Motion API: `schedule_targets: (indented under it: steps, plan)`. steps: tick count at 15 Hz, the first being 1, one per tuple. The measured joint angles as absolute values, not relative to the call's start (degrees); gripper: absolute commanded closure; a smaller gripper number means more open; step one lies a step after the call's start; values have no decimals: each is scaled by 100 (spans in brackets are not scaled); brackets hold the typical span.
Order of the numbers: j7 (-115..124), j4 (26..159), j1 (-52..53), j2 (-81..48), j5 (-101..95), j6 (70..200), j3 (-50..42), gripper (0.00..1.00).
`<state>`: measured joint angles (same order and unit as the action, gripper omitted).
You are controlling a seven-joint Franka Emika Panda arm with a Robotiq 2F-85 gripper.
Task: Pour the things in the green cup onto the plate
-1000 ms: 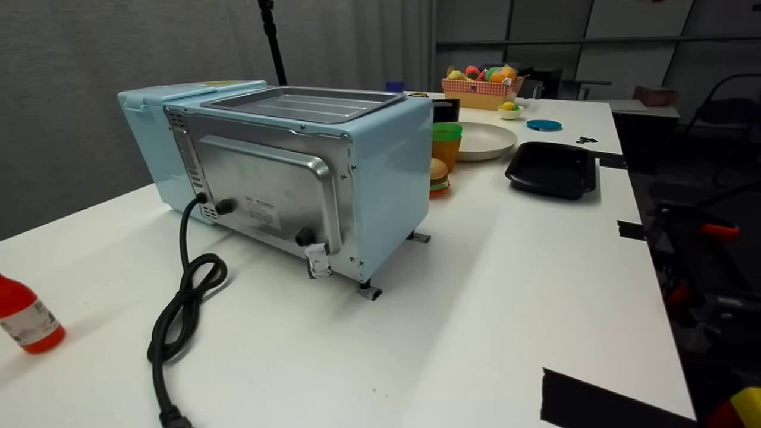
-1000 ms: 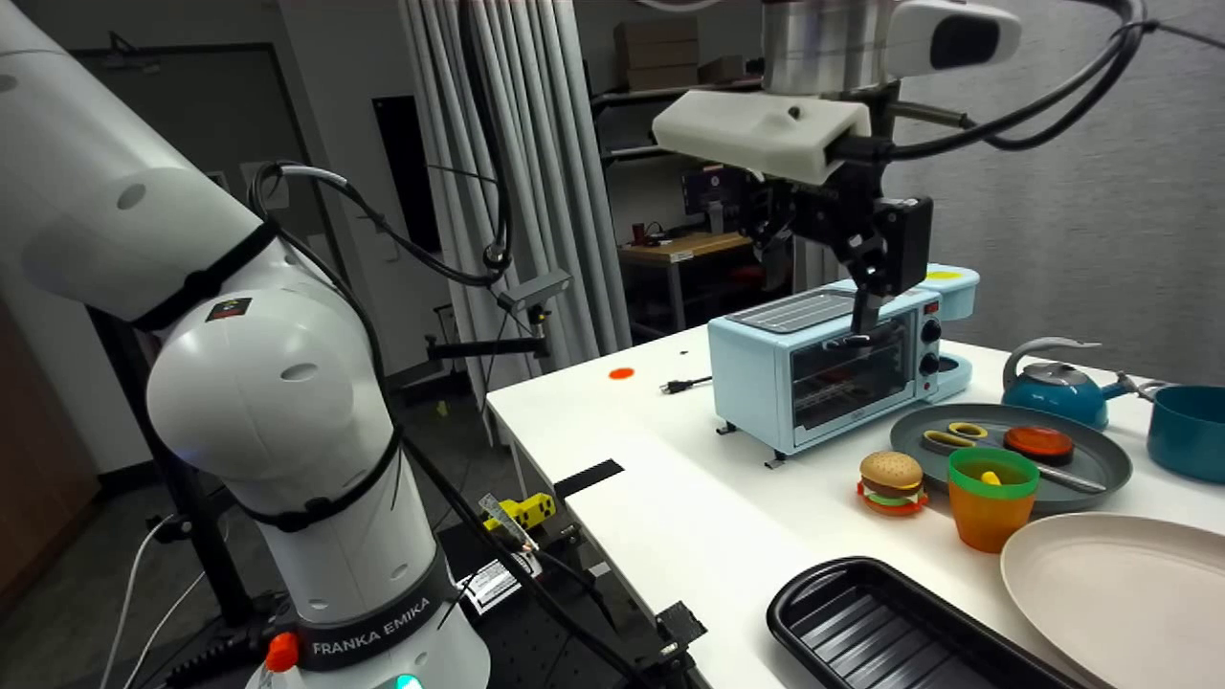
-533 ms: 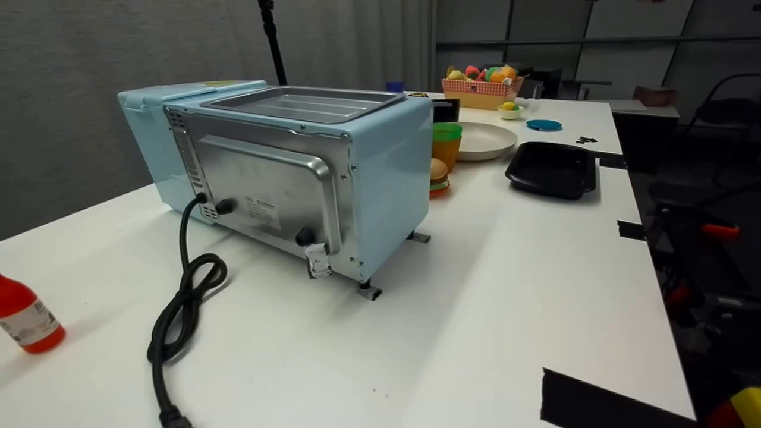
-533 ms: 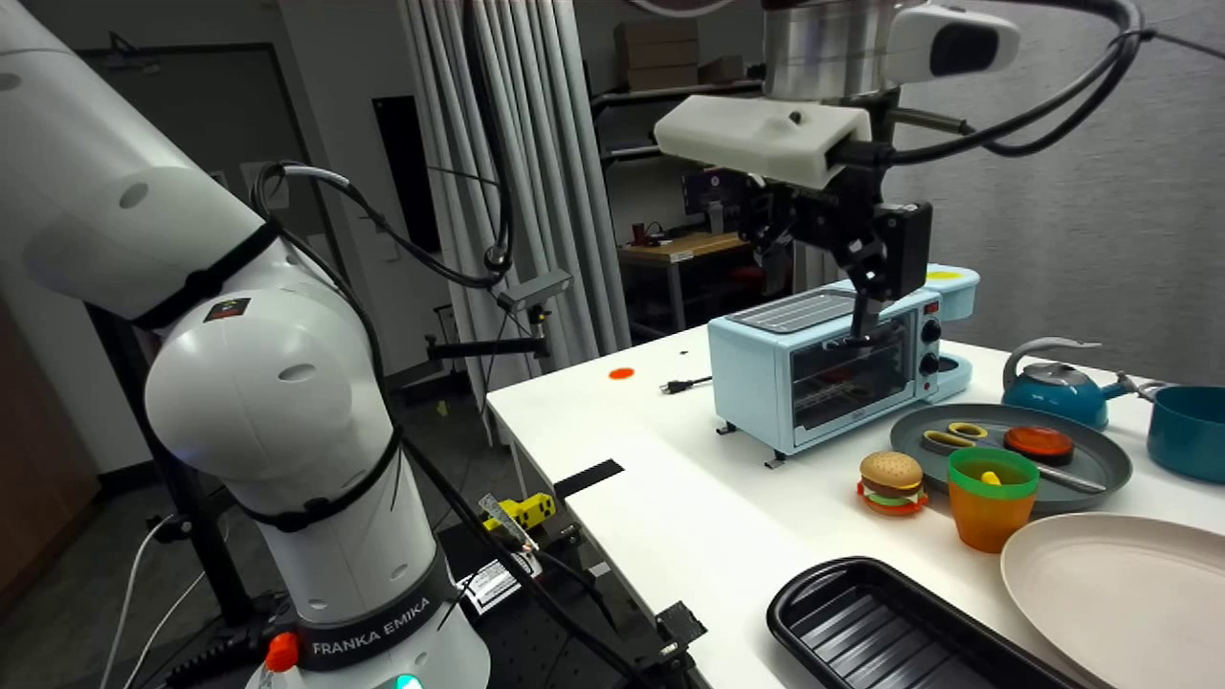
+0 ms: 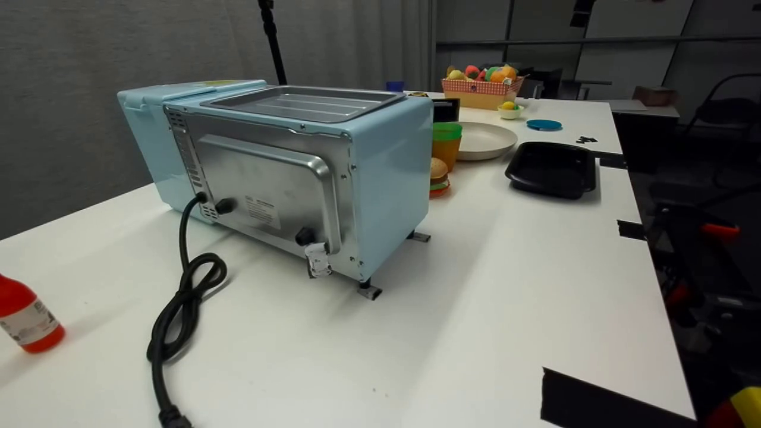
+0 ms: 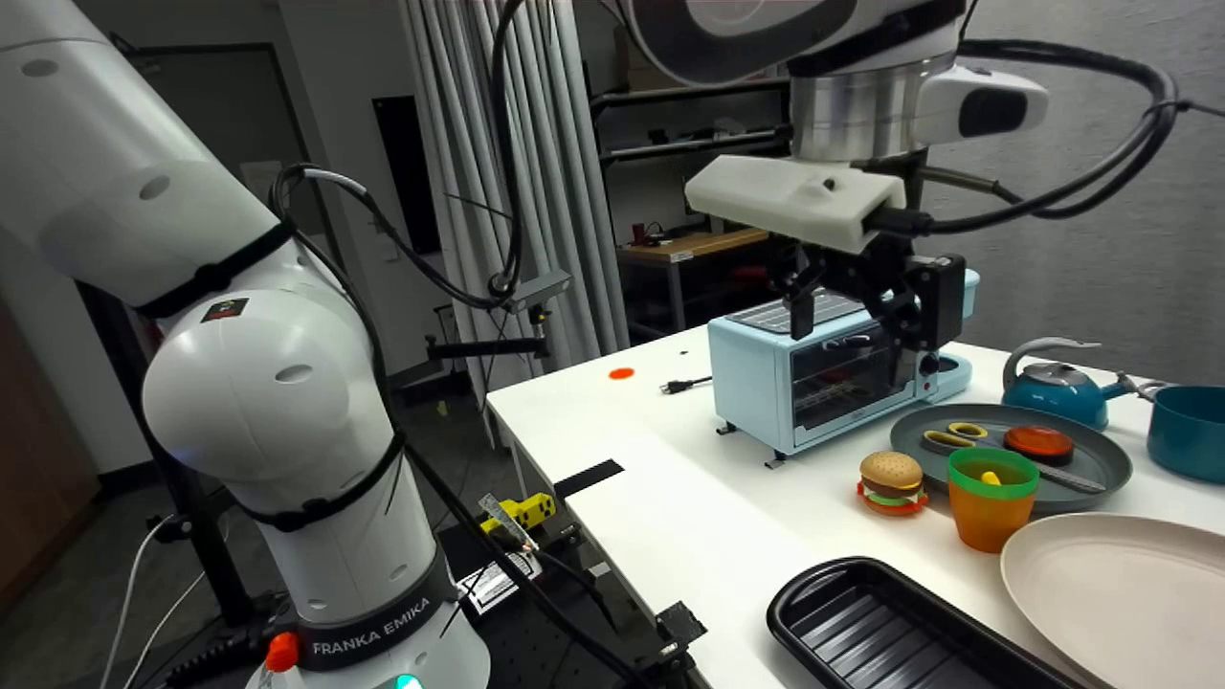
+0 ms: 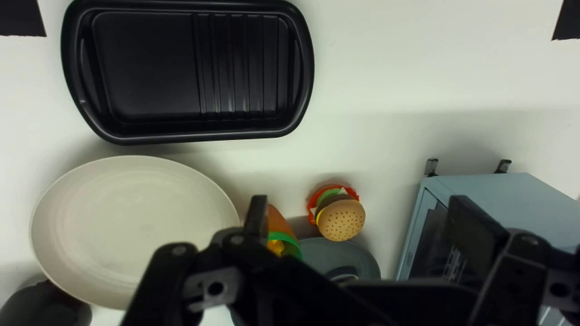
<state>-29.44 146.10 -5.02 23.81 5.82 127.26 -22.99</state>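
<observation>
The green cup (image 6: pixel 993 498) has a green rim and orange lower body and stands upright beside the plate (image 6: pixel 1129 593). Yellow bits (image 6: pixel 991 477) show inside it. In the wrist view the cup (image 7: pixel 284 237) is partly covered by a finger, with yellow bits (image 7: pixel 275 246) at its mouth and the pale plate (image 7: pixel 136 226) to its left. The cup (image 5: pixel 447 148) and plate (image 5: pixel 486 141) also show in an exterior view, behind the toaster. My gripper (image 6: pixel 852 343) is open and empty, high above the table, in front of the toaster in the other exterior view; its fingers (image 7: pixel 367 217) are wide apart.
A toy burger (image 7: pixel 340 215) sits close to the cup. A black tray (image 7: pixel 181 68) lies in front of the plate. The light blue toaster oven (image 6: pixel 751 383) stands nearby. A grey plate (image 6: pixel 909 435) with scissors, a kettle (image 6: pixel 1057 392) and a blue pot (image 6: pixel 1187 431) are behind.
My gripper has moved down and to the right in an exterior view, and its fingers now show apart. A dark part appears at the top edge of an exterior view. The cup and plate have not moved.
</observation>
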Motion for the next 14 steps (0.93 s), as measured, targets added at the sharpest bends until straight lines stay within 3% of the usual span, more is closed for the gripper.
schedule_targets:
  steps: [9,14]
  plan:
    - [-3141,14756,-491,1288,824,14858,-2296,0]
    - [-3268,14714,-472,975,1078,15157,-2253,0]
